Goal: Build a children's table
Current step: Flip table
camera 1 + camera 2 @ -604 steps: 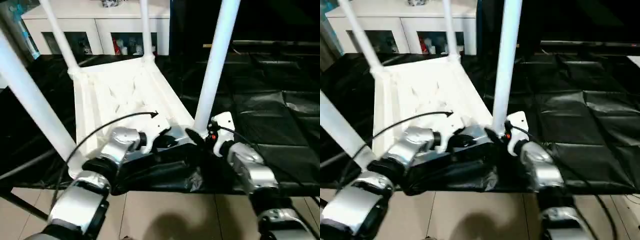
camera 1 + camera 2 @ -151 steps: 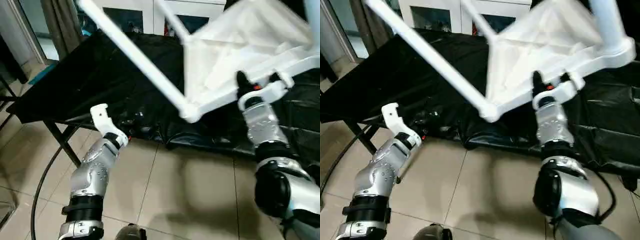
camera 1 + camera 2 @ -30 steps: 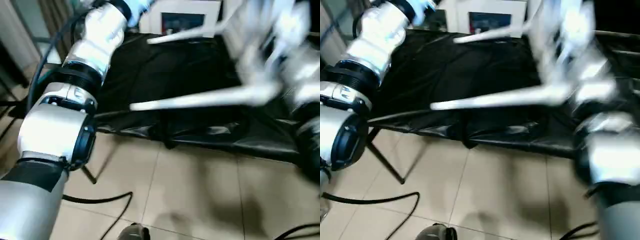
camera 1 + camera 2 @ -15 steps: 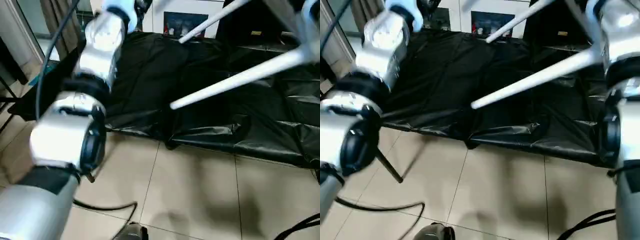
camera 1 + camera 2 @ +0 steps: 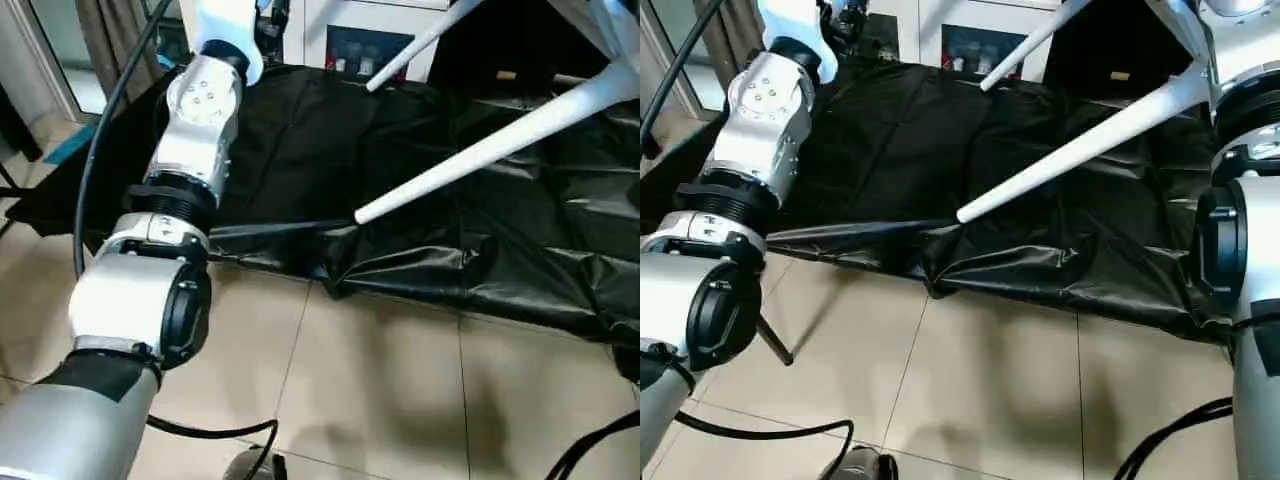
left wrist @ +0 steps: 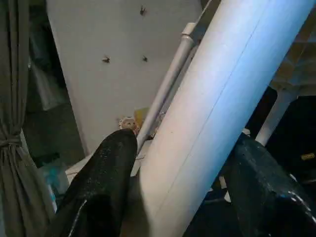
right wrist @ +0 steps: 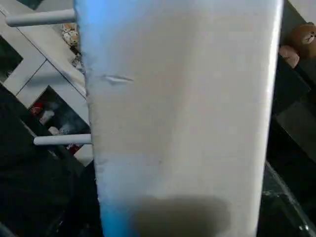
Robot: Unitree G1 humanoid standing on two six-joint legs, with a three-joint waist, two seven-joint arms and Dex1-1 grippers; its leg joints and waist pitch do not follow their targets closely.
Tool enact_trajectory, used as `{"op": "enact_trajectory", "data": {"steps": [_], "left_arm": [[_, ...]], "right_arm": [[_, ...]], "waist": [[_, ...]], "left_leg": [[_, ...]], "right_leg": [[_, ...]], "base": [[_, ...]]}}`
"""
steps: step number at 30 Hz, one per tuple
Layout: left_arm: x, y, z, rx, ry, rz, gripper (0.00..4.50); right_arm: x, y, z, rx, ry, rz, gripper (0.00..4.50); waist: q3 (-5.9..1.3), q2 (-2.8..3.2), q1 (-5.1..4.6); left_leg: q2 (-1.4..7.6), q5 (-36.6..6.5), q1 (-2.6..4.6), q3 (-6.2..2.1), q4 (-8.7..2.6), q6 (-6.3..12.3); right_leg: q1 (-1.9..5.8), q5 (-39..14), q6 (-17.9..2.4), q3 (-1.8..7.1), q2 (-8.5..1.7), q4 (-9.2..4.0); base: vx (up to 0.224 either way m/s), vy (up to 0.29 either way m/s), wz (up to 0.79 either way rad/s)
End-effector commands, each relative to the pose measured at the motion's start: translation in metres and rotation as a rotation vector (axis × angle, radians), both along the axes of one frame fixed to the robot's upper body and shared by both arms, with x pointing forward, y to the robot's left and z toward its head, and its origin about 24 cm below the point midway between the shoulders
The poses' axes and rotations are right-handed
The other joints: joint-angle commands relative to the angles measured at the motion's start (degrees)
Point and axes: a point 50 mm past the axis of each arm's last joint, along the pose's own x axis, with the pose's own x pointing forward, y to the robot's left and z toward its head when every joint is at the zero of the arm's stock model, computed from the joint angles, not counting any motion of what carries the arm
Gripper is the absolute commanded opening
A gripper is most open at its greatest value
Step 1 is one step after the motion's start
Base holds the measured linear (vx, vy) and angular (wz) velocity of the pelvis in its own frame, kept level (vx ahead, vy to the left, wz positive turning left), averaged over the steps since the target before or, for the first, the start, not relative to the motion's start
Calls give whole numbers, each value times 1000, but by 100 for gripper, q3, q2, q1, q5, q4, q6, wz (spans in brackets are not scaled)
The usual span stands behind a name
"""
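Left hand point(image 6: 180, 143) first: its two black fingers point(image 6: 106, 182) stand on either side of a thick white leg point(image 6: 212, 113) of the children's table point(image 5: 500, 140), and both stand open around the tube, so I do not yet have this hand clamped on that leg. Behind the leg, my wrist view shows a pale wall, a grey curtain point(image 6: 12, 123) and a thinner white tube point(image 6: 168, 84) running the same way.

From my head, my left arm point(image 5: 195, 130) climbs from the lower left of the frame to the upper left, silver and jointed, with a black cable point(image 5: 105, 130) curving beside it. My right forearm point(image 5: 1240, 190) stands along the right edge of the frame.

One long leg point(image 5: 1080, 145) slants from the upper right down towards the centre, its free end hanging just above the near edge of the desk point(image 5: 300, 150), which is draped in crinkled black sheeting. A second leg point(image 5: 420, 45) slants the same way higher up, near the top centre. The upper ends of both run out of the frame at the top right, so I cannot make out the tabletop in this view.

In the right wrist view the broad white edge of the tabletop lies very close. Whether my right hand is apart or clamped on it, I cannot tell.

Beyond the desk stands a white cabinet point(image 5: 370, 40) with small items on its shelves. Below the desk is beige tiled floor point(image 5: 400, 380).
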Motion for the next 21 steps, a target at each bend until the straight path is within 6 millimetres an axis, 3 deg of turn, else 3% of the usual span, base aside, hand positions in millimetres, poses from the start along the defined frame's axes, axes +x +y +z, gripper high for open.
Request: {"op": "enact_trajectory", "data": {"steps": [1,6,14,19,21], "left_arm": [[4,-6,-33,-39,142,-12,255],[5,-7,-31,-38,139,-12,250],[4,-7,-31,-33,140,-9,232],[5,-5,-35,-26,155,1,219],[5,-5,-35,-25,157,2,215]], "right_arm": [[0,6,1,84,-49,62,262],[-1,4,1,94,-58,60,301],[-1,9,-1,102,-82,113,364],[-11,33,13,114,-280,341,409],[-14,37,15,115,-319,395,418]], "waist": [[-474,-97,-77],[-482,-74,-74],[-474,-71,-72],[-485,-99,-66],[-497,-105,-68]], "left_leg": [[415,-1057,282,-274,-386,242],[417,-985,299,-264,-367,325],[427,-1276,319,-271,-402,175],[421,-1190,302,-270,-389,249],[420,-1091,280,-271,-369,385]], "right_leg": [[176,160,-1527,223,-332,-364],[169,262,-1624,216,-322,-351],[161,-15,-1570,219,-333,-384],[175,129,-1522,221,-362,-374],[189,277,-1518,218,-373,-356]], "base": [[0,0,0],[0,0,0],[0,0,0],[0,0,0],[0,0,0]]}}
